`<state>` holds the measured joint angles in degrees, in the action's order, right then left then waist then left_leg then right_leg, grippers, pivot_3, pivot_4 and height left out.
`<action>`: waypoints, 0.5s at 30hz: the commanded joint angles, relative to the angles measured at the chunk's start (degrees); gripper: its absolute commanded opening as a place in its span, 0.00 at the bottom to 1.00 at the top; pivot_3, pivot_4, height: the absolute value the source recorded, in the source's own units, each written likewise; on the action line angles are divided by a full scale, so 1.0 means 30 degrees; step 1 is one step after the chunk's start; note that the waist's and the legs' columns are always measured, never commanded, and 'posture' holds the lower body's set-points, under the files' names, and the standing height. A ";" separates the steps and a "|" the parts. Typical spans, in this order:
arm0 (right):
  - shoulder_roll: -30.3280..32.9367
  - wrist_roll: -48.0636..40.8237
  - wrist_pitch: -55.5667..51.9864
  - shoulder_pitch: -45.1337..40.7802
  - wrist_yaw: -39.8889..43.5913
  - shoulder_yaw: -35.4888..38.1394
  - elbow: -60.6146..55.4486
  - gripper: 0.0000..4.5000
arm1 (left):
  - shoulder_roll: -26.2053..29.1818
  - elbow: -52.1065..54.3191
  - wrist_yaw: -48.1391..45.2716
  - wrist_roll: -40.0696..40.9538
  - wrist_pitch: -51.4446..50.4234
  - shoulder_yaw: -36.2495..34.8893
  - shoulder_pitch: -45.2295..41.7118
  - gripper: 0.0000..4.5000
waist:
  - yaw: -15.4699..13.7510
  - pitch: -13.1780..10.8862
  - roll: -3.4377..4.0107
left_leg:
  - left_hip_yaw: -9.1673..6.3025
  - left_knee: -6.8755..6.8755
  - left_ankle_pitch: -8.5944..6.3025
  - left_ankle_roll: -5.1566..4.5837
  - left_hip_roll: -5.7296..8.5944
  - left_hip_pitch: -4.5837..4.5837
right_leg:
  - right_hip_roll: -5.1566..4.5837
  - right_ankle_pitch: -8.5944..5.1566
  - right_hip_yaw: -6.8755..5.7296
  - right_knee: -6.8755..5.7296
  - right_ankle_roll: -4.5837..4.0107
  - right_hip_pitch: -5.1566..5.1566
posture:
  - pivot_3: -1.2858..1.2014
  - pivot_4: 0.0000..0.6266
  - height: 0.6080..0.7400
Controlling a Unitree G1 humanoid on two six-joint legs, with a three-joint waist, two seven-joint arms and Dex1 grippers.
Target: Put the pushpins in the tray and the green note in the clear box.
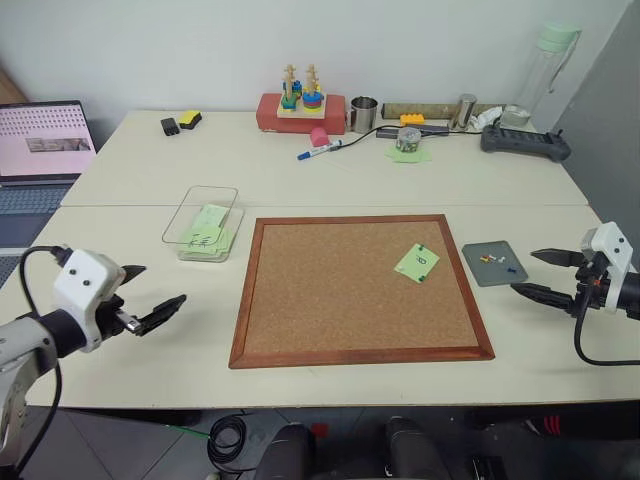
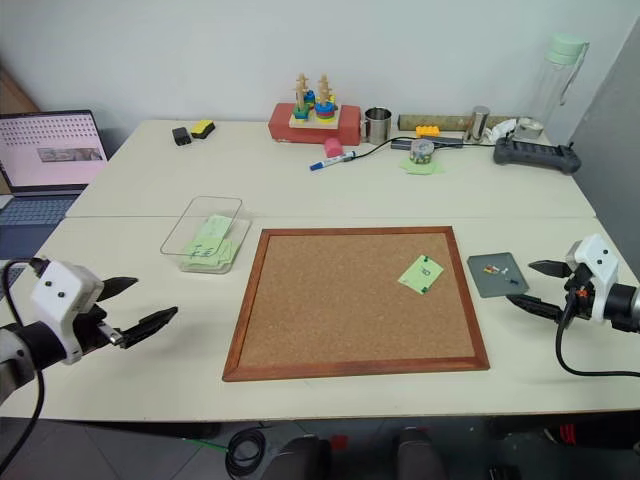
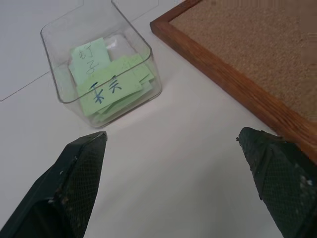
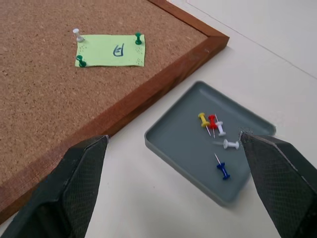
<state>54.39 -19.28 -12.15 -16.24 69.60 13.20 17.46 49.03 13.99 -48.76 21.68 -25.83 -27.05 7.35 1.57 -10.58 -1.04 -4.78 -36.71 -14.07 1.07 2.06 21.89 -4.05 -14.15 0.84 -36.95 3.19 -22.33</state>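
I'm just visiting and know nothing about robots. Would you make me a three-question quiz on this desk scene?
1. True or false: the green note is off the corkboard.
2. How many pushpins hold the note? A) one B) three C) five
3. Where do the other green notes lie?

Key:
1. False; it is pinned there.
2. B.
3. In the clear box.
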 commanded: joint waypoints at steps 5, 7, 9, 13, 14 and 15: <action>-0.0113 -0.0863 -0.0809 0.0218 -0.0619 0.0700 -0.2577 1.00 | 0.0242 0.1276 -0.0608 0.1118 -0.0605 0.1262 -0.1551 0.96 | -0.0019 -0.0003 -0.0005 | -0.0003 0.0000 0.0000 0.0000 0.0000 0.0003 | 0.0001 0.0001 0.0000 0.0000 0.0004 0.0000 | 0.52 0.24 1.00; -0.0119 -0.0910 -0.0952 0.0342 -0.0710 0.0674 -0.3005 1.00 | 0.0355 0.1734 -0.0943 0.1388 -0.0880 0.1858 -0.2009 0.90 | -0.0020 -0.0003 -0.0005 | -0.0003 0.0000 0.0000 0.0000 0.0004 0.0004 | 0.0000 0.0002 -0.0001 0.0002 0.0003 0.0000 | 0.52 0.24 1.00; -0.0127 -0.0973 -0.1191 0.0374 -0.0882 0.0568 -0.3456 1.00 | 0.0470 0.2343 -0.1377 0.1532 -0.1068 0.2925 -0.2597 0.80 | -0.0022 -0.0004 -0.0006 | -0.0009 -0.0001 0.0000 0.0000 0.0005 0.0006 | 0.0000 0.0002 -0.0008 0.0001 0.0003 0.0001 | 0.52 0.24 1.00; -0.0110 -0.1073 -0.1567 0.0367 -0.0943 0.0231 -0.4277 1.00 | -0.0224 0.2940 -0.1403 0.1193 -0.1148 0.5661 -0.4485 0.63 | -0.0030 -0.0005 -0.0006 | -0.0003 -0.0006 0.0001 -0.0001 0.0018 0.0007 | 0.0001 0.0008 -0.0001 0.0000 0.0015 0.0004 | 0.52 0.24 1.00; -0.0204 -0.1147 -0.1708 0.0309 -0.0968 0.0116 -0.4543 1.00 | -0.0573 0.2907 -0.1346 0.0929 -0.1037 0.6542 -0.5020 0.59 | -0.0035 -0.0005 -0.0006 | 0.0000 -0.0007 0.0000 -0.0001 0.0019 0.0004 | 0.0001 0.0009 0.0001 0.0001 0.0016 0.0007 | 0.52 0.24 1.00; -0.0330 -0.1185 -0.1859 0.0231 -0.1044 -0.0020 -0.4792 1.00 | -0.0893 0.2837 -0.1313 0.0625 -0.0887 0.7373 -0.5438 0.54 | -0.0043 -0.0005 -0.0006 | -0.0001 -0.0006 0.0001 -0.0001 0.0020 0.0006 | 0.0002 0.0009 0.0002 0.0003 0.0017 0.0006 | 0.52 0.24 1.00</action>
<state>53.57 -21.57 -17.01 -14.71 66.96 12.89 5.95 47.43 21.26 -52.99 24.84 -29.53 -8.77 -7.19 1.44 -10.60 -1.05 -4.78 -36.74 -14.07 1.07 2.13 21.91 -4.05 -14.12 0.84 -36.96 3.24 -22.31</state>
